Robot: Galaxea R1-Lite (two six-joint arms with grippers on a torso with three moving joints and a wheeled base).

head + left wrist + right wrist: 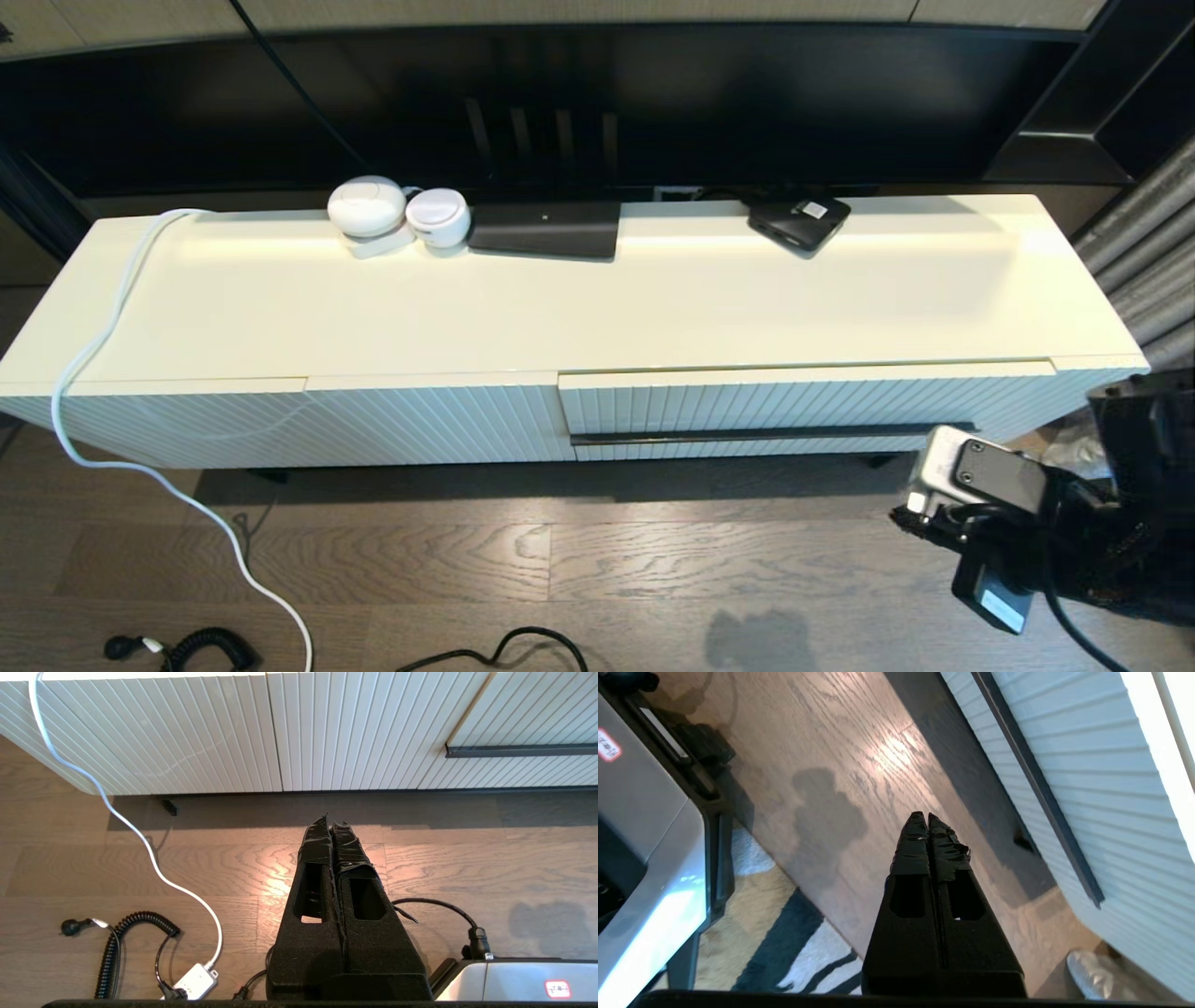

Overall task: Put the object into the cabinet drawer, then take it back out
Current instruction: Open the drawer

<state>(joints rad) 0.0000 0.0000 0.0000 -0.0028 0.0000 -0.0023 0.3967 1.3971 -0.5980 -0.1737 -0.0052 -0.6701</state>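
- The cabinet drawer (803, 401) sits shut at the right half of the cabinet front, at about 3 o'clock from the middle of the head view; its black bar handle (756, 436) runs along the lower front.
- I judge the drawer stiff and fairly heavy on its slides, the ribbed glossy front too slick to pinch; the thin bar is the only place to take hold, best near its middle so it pulls straight.
- My right gripper (928, 820) hangs at 4 o'clock, near the handle's right end, jaws pressed together on nothing.
- My left gripper (332, 826) hovers parked over the floor, jaws shut and empty.
- Count: one drawer, one handle, two handle-less ribbed panels (429, 420).
- On the tabletop: two round white gadgets (367, 205), two flat black boxes (545, 229). Which one is the object to stow I cannot tell.
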